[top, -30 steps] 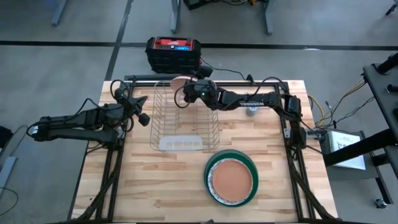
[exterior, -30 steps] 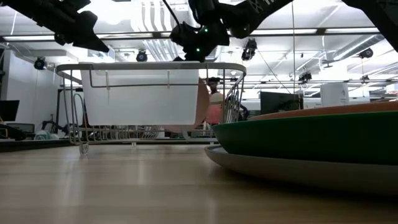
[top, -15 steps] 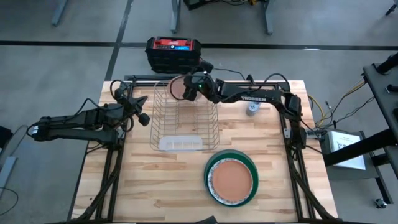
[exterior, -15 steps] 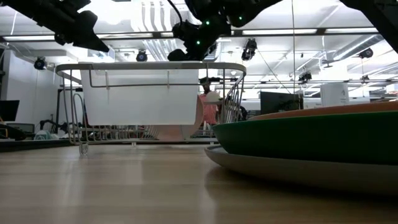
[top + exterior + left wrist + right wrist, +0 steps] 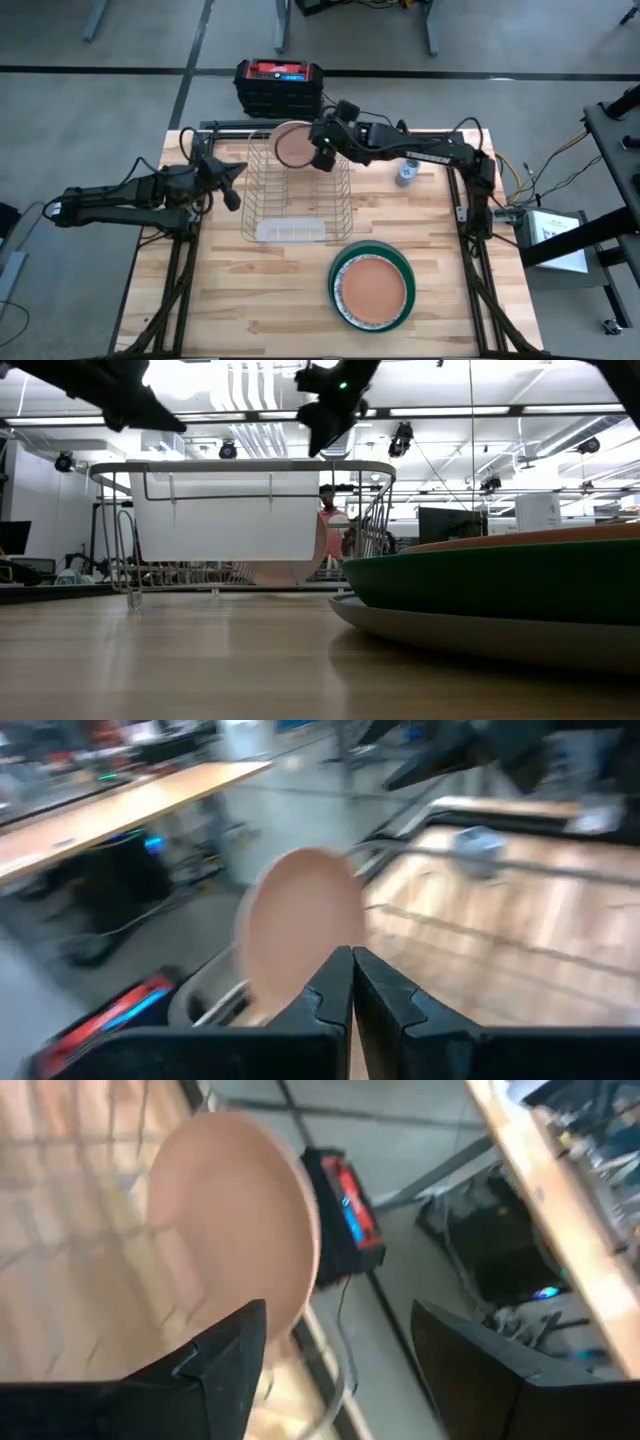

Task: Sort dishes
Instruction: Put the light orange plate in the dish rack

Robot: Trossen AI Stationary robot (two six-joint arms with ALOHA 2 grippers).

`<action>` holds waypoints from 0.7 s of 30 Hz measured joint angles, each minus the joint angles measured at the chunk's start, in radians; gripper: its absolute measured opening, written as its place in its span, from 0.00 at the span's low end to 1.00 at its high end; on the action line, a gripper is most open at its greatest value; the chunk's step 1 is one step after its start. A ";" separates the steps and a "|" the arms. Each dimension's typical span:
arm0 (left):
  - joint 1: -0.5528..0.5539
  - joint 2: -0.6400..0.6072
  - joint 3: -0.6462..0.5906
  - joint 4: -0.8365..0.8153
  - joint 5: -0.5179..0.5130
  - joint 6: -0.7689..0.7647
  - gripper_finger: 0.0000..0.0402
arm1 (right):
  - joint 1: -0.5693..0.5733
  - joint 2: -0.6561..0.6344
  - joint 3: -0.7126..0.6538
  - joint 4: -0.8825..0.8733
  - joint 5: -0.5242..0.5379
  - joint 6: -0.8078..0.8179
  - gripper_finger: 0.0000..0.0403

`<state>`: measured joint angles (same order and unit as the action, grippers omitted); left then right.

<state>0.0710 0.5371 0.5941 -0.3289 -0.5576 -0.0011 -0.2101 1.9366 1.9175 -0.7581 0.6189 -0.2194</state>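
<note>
salmon-pink plate (image 5: 294, 146) stands on edge in the wire rack (image 5: 290, 190), just beside the right gripper (image 5: 322, 150), whose fingers are spread and empty. racking step looks complete; next, fetch from the stack (image 5: 373, 287). left gripper (image 5: 228, 180) pinched closed, idle.

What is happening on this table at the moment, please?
The robot is sorting dishes. A salmon-pink round plate stands on edge at the far end of the silver wire rack. The right gripper, fingers open, hangs just beside it and holds nothing. The left gripper waits shut, to the left of the rack. Near the front edge, another salmon-pink plate lies on a large dark green plate.
</note>
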 joint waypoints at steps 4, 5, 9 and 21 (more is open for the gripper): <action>0.000 0.008 0.032 0.019 0.159 -0.003 0.00 | 0.045 -0.115 -0.122 -0.063 -0.003 0.086 0.54; 0.000 0.013 0.038 0.019 0.195 -0.007 0.00 | 0.059 -0.151 -0.160 -0.074 -0.017 0.105 0.53; 0.000 0.041 0.050 0.047 0.268 -0.012 0.00 | 0.120 -0.308 -0.319 -0.067 -0.163 0.207 0.51; 0.000 0.139 0.068 0.160 0.336 0.004 0.00 | 0.463 -0.651 -0.806 0.020 -0.263 0.532 0.51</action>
<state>0.0708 0.6763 0.6626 -0.1688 -0.2214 0.0029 0.2525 1.2860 1.1119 -0.7380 0.3555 0.3127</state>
